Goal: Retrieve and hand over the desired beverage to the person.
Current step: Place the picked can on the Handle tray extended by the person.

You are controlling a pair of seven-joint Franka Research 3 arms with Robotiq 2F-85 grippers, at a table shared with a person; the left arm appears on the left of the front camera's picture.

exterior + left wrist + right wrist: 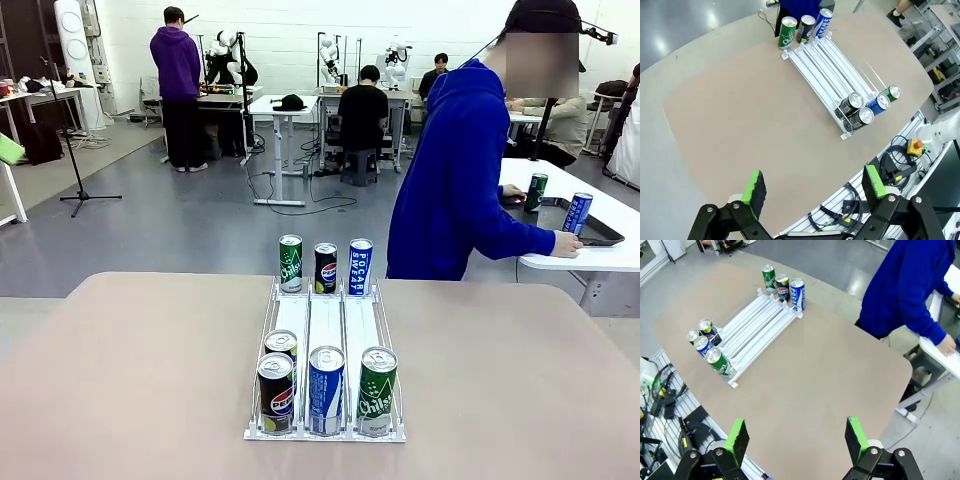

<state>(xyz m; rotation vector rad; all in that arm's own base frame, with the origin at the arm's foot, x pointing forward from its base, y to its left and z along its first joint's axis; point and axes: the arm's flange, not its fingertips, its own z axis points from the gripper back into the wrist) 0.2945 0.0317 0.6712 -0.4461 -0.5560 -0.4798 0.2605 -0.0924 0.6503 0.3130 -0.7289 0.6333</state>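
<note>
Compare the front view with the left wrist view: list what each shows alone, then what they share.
Front view alone: the head and arms of the person in blue, turned toward a side table holding two more cans, with their hand resting on it.

Left wrist view alone: the left gripper, jaws wide open and holding nothing, high above the table; cables and a yellow stop button beyond the table edge.

Both: the person's blue clothing, the brown table, the white rack, three cans at its far end and four at its near end.
</note>
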